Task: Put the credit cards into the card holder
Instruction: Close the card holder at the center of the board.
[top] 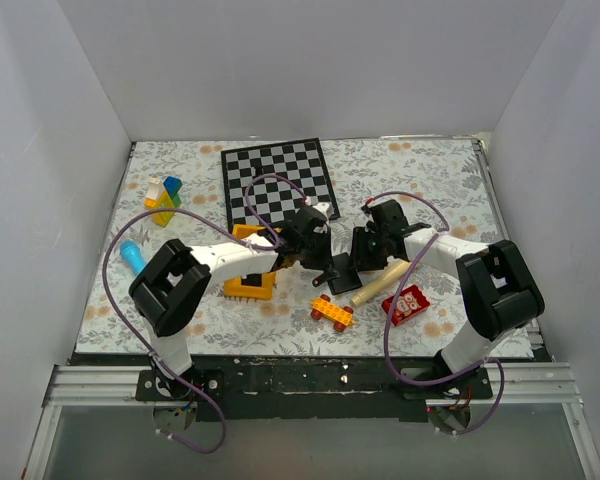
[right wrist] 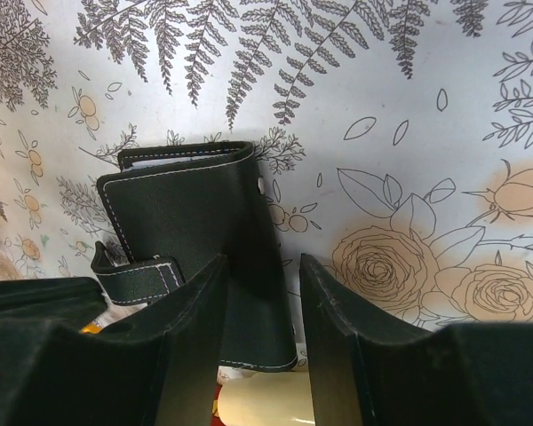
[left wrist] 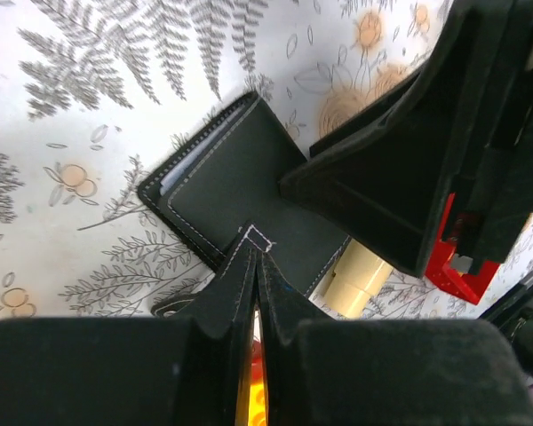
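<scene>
The card holder point(top: 341, 268) is a black stitched wallet lying folded shut on the floral cloth between my two grippers. In the left wrist view the card holder point(left wrist: 226, 182) shows white edges inside its fold. My left gripper point(left wrist: 256, 253) is shut above its stitched snap tab point(left wrist: 258, 238); it also shows in the top view point(top: 321, 258). My right gripper point(right wrist: 262, 266) is open. Its jaws straddle the near right edge of the card holder point(right wrist: 182, 222). It also shows in the top view point(top: 366, 250). No loose credit cards are in view.
A cream cylinder point(top: 376, 284) lies against the card holder's near side, with a red box point(top: 407, 303) to its right. A small brick car point(top: 332, 311) and orange bricks point(top: 250, 284) sit nearby. A chessboard point(top: 277, 180), coloured blocks point(top: 164, 196) and a blue tube point(top: 132, 255) lie further off.
</scene>
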Robot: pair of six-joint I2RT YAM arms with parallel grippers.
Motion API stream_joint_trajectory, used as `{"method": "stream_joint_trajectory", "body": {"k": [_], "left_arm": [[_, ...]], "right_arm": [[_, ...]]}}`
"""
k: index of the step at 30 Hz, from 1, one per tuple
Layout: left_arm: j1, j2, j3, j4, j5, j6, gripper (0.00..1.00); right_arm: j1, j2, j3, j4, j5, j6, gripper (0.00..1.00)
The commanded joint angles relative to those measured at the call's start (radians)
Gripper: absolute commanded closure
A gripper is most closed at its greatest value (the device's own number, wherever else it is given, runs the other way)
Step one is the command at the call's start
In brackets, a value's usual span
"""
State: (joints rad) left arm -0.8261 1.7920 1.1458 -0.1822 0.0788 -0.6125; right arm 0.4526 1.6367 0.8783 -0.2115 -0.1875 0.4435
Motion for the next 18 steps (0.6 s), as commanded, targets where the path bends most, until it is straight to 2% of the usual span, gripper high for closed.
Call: {"method": "stream_joint_trajectory", "body": {"k": [1, 9, 18], "left_arm": [[-0.031, 0.013, 0.046, 0.006, 0.041, 0.026, 0.98], [-0.051, 0.092, 0.061, -0.022, 0.036, 0.020, 0.97], [-0.051, 0.070, -0.046, -0.019, -0.027, -0.024, 0.98]], "right_arm": [[0.003, 0.020, -0.009, 0.012, -0.018, -0.015, 0.55], [0.001, 0.012, -0.022, 0.008, -0.007, -0.012, 0.53], [-0.009, -0.009, -0.027, 0.009, -0.023, -0.012, 0.46]]}}
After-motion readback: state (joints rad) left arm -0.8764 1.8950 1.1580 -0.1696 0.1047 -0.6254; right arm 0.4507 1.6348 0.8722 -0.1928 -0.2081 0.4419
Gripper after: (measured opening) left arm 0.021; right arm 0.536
